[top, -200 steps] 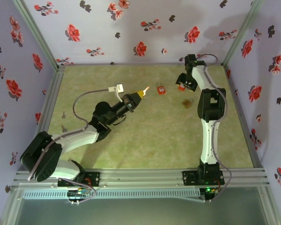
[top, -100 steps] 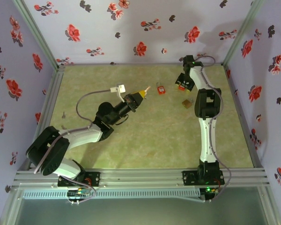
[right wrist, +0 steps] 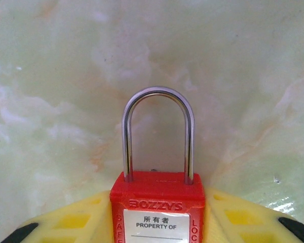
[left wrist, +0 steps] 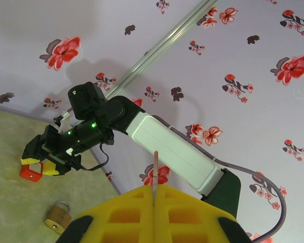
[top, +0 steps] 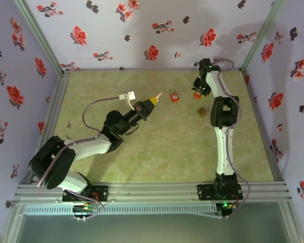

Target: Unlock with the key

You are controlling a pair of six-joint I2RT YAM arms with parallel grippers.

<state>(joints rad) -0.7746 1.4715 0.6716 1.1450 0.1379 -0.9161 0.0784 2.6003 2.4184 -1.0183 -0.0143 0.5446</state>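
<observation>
Nearest, left of mid-table, the left gripper (top: 151,103) is clamped on the key (top: 157,95). Its yellow pads (left wrist: 126,215) are pressed together on the bow, so the thin blade (left wrist: 155,169) juts out toward the far right. This hold seems meant to keep the blade stiff and aimed for insertion.

Farther right, a brass padlock (top: 201,112) lies loose on the table (top: 142,152). A second red padlock (top: 174,96) lies just beyond the key tip, apart from it.

Farthest, near the far-right corner, the right gripper (top: 196,93) is closed around the body of a red padlock (right wrist: 157,212), probably the lock to open. It is well apart from the key. Its shackle (right wrist: 157,96) points along the table surface, and whether it touches cannot be told. The keyway is hidden, so the lock probably needs turning toward the blade.
</observation>
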